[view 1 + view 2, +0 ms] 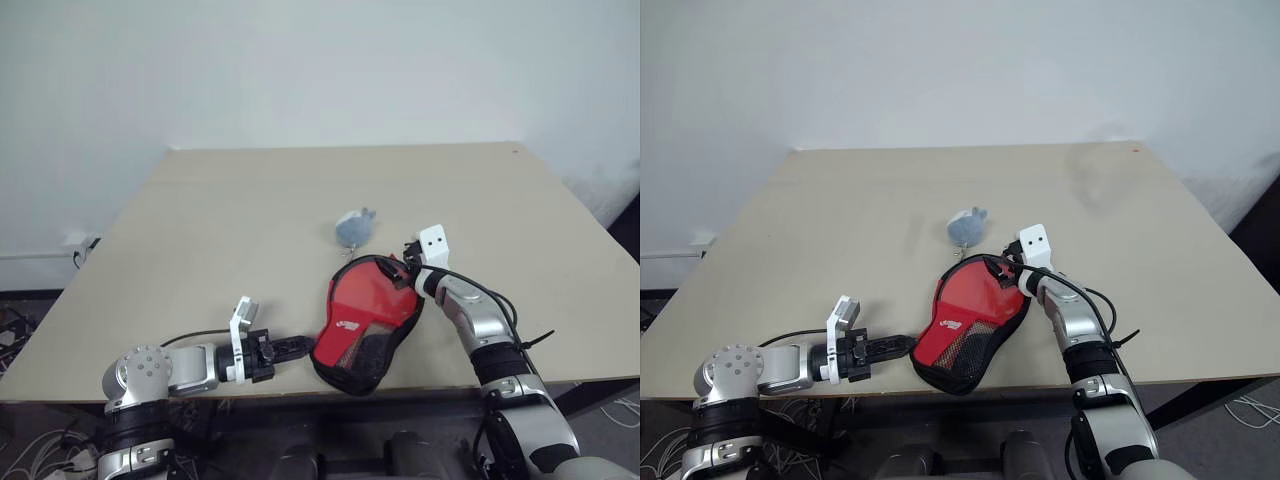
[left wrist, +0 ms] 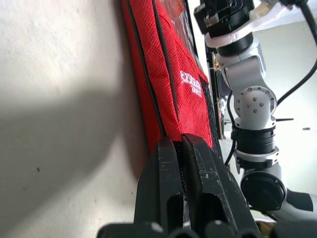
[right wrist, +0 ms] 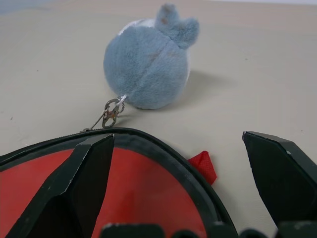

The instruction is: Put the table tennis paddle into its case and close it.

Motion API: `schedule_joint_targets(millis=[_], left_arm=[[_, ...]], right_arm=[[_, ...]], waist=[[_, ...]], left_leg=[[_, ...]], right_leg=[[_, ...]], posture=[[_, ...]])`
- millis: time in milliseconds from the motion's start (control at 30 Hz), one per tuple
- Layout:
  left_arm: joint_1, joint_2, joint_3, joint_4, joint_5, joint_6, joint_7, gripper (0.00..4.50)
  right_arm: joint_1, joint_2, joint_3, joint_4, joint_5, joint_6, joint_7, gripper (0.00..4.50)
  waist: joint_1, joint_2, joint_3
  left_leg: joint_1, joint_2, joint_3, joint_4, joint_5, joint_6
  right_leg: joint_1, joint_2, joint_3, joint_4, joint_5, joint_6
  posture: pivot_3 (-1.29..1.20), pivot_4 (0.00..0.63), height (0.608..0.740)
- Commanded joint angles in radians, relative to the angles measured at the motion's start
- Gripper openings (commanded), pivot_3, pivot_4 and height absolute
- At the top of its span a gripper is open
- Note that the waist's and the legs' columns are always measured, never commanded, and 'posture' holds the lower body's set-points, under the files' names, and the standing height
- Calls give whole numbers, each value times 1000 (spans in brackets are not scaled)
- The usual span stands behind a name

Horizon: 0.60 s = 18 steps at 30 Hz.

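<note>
Near table edge (image 1: pixel 60 385): my left gripper (image 1: pixel 292 348), level, fingers (image 2: pixel 163 188) pressed together, pinching the near end of the case (image 1: pixel 345 372). Cable trails from the wrist along the edge.

Case lies flat at the near edge, slightly right of centre, black rim around it, mesh at the lower part. Paddle (image 1: pixel 365 300) sits inside, red face up, small white mark toward my left gripper. A small red tab pokes out at the case's far rim.

Far side of case: my right gripper (image 1: pixel 404 263), fingers (image 3: pixel 84 183) spread wide, one over the red face, the other beyond the rim.

Just past it: grey-blue puff (image 1: pixel 352 228) on the table, chained to the case top.

Rest of the tabletop bare; white wall behind.
</note>
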Motion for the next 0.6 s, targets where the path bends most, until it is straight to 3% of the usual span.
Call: schedule_joint_targets(millis=[33,600], left_arm=[[-48,34,7,-2,-15,-32,-49,17],[150,157,-120,-224,-71,-12,-207,17]], right_arm=[[-34,1,-1,-28,-2,-16,3,4500],[-47,2,-38,1,8,-46,-41,4500]], waist=[[0,0,0],[-1,0,1]], left_leg=[[0,0,0,0,0,0],[-6,1,2,-8,1,0]], right_leg=[[0,0,0,0,0,0],[-13,0,2,1,-1,-1]], posture=[[0,0,740],[0,0,740]])
